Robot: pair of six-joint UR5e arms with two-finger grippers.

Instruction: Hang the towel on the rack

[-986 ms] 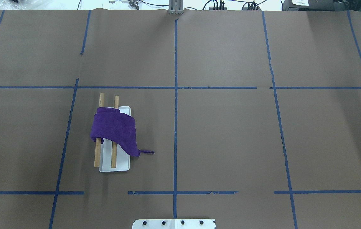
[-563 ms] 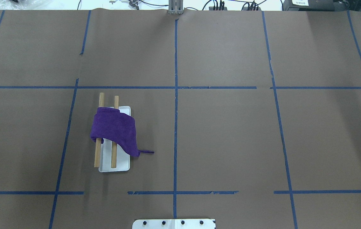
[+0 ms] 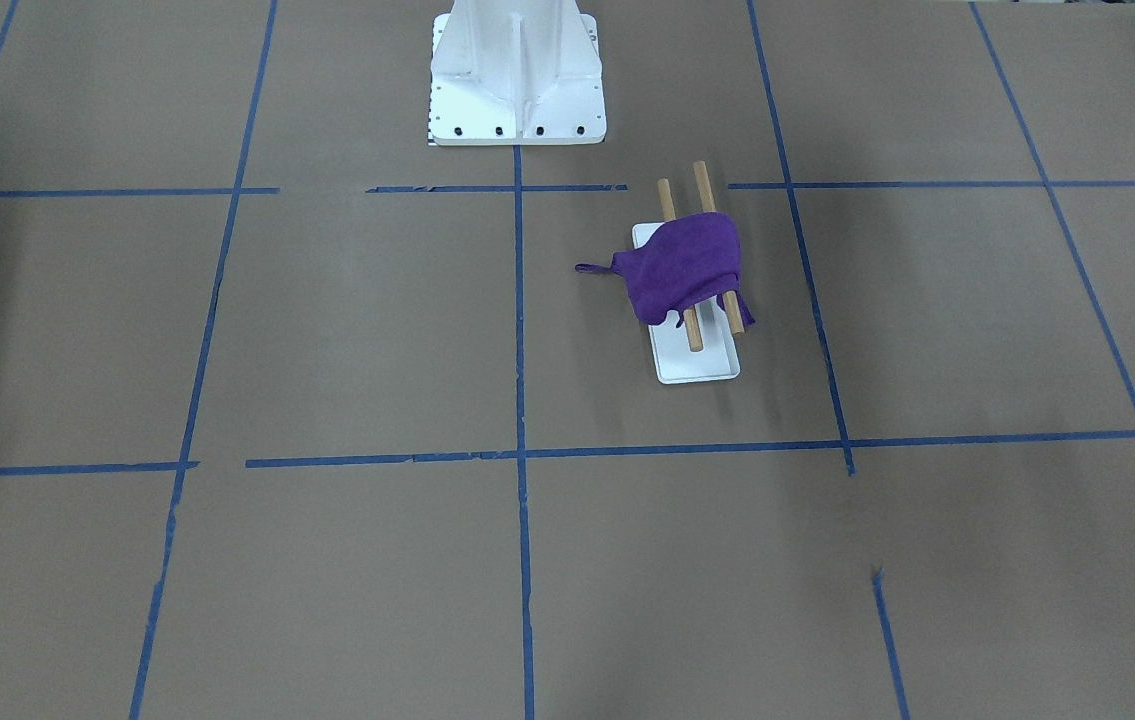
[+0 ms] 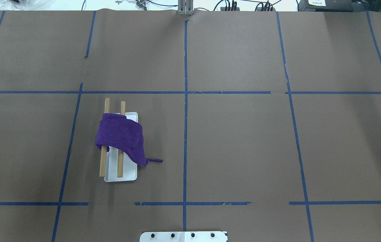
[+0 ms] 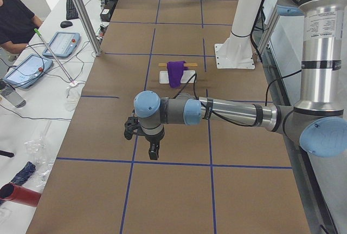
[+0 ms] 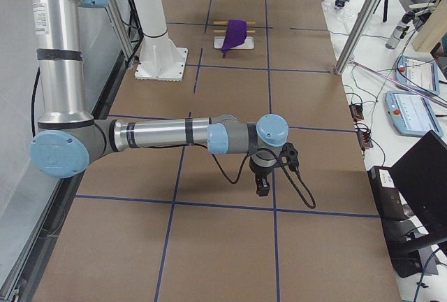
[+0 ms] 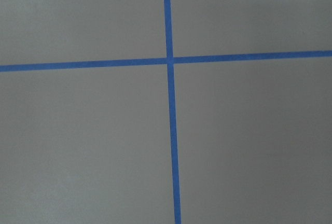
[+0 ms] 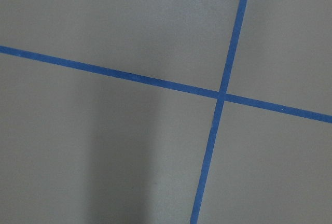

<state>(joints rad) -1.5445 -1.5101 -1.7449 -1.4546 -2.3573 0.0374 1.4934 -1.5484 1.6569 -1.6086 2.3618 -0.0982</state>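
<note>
The purple towel (image 4: 120, 136) is draped across both wooden dowels of the rack (image 4: 102, 164), and its corner loop trails onto the table beside the white base (image 4: 125, 173). It also shows in the front view (image 3: 687, 265) on the rack (image 3: 697, 365). The left gripper (image 5: 153, 150) shows only in the exterior left view, far from the rack, pointing down over the table; I cannot tell if it is open or shut. The right gripper (image 6: 263, 189) shows only in the exterior right view, likewise far off; I cannot tell its state. Both wrist views show only brown paper and blue tape.
The large white bolted pedestal (image 3: 517, 75) stands at the robot's side of the table. Blue tape lines (image 4: 185, 101) mark a grid on the brown paper. Operators' tablets (image 5: 59, 43) and cables lie on a side bench.
</note>
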